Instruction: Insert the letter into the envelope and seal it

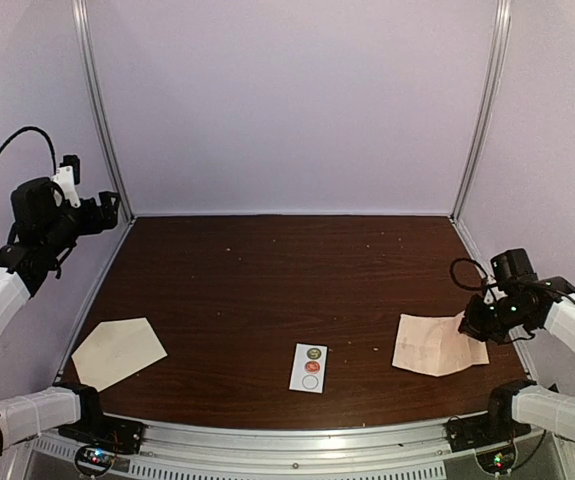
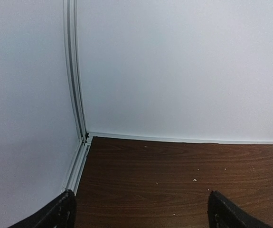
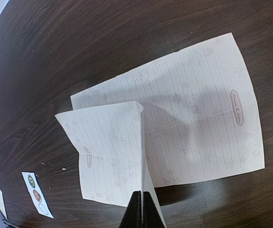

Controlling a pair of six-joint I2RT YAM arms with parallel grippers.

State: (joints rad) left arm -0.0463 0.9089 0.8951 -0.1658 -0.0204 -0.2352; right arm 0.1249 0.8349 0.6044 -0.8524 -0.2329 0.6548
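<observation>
Dark wooden table [image 1: 267, 280], right pincer [image 3: 141, 195] clenched on letter [image 3: 198, 128] edge, left pincer [image 2: 140, 202] spread, partly cropped

Top ext: high, behind the robot; looks fwd + down, takes in whole bench [image 1: 267, 290], far off.
L wrist: raised, approx level, faces bench far-left corner.
R wrist: close above letter [image 3: 198, 118], steep down.
Shared: top + R wrist both show letter, sticker card [image 3: 37, 194]; top + L wrist, far-left corner.
</observation>
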